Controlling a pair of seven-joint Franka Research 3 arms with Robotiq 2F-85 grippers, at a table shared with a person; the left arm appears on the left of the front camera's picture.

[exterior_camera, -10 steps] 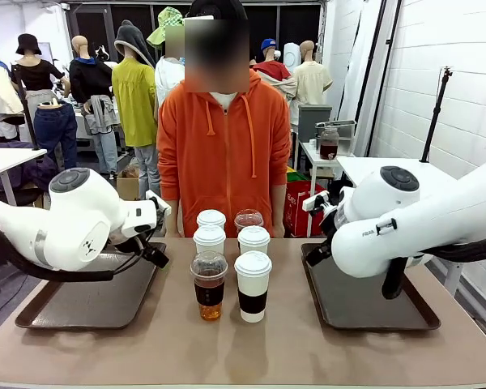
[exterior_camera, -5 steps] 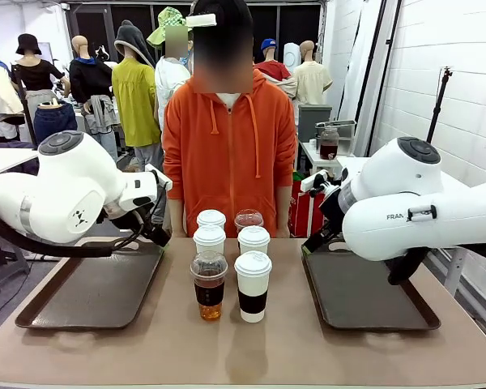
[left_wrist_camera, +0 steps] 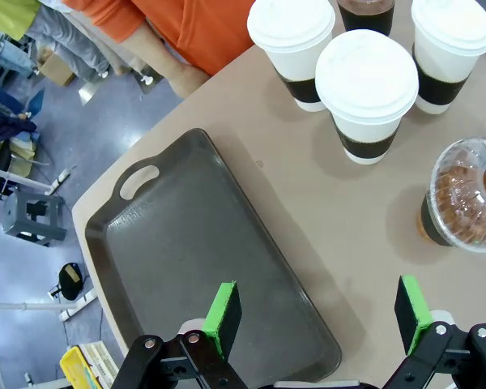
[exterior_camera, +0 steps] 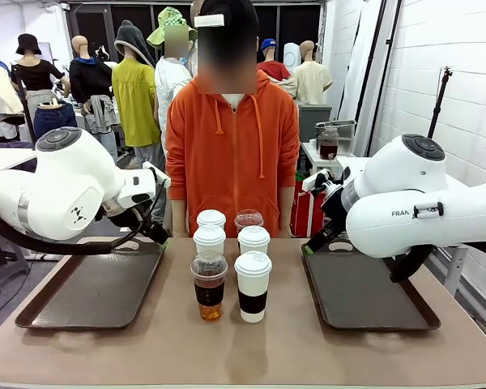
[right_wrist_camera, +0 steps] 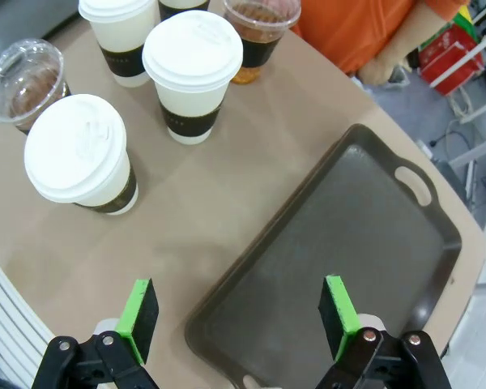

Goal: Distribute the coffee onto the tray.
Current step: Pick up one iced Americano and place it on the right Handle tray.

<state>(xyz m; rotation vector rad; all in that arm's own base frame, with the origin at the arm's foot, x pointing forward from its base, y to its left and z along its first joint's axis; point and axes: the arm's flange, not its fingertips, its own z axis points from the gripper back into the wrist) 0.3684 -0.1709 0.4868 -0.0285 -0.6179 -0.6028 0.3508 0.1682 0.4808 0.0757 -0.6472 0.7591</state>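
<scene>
Six cups of coffee stand in a cluster mid-table in front of a person in an orange hoodie. Nearest are a white lidded paper cup (exterior_camera: 253, 285) and a clear dome-lidded cup (exterior_camera: 209, 284). My left gripper (left_wrist_camera: 317, 312) hovers open over the inner edge of the left tray (left_wrist_camera: 196, 258), with a white cup (left_wrist_camera: 366, 91) and a clear cup (left_wrist_camera: 463, 203) ahead of it. Over the table beside the right tray (right_wrist_camera: 350, 241), my right gripper (right_wrist_camera: 238, 312) is open too, a white cup (right_wrist_camera: 85, 156) nearby. Both grippers hold nothing.
The two dark trays (exterior_camera: 85, 290) (exterior_camera: 364, 296) lie flat on either side of the cups, with bare tan table (exterior_camera: 243, 348) in front. The person stands at the far edge behind the cups. The white arm bodies hang above both trays.
Both arms have lifted and drawn back a little from the table. The cups have not moved. The person has shifted slightly to the right.
</scene>
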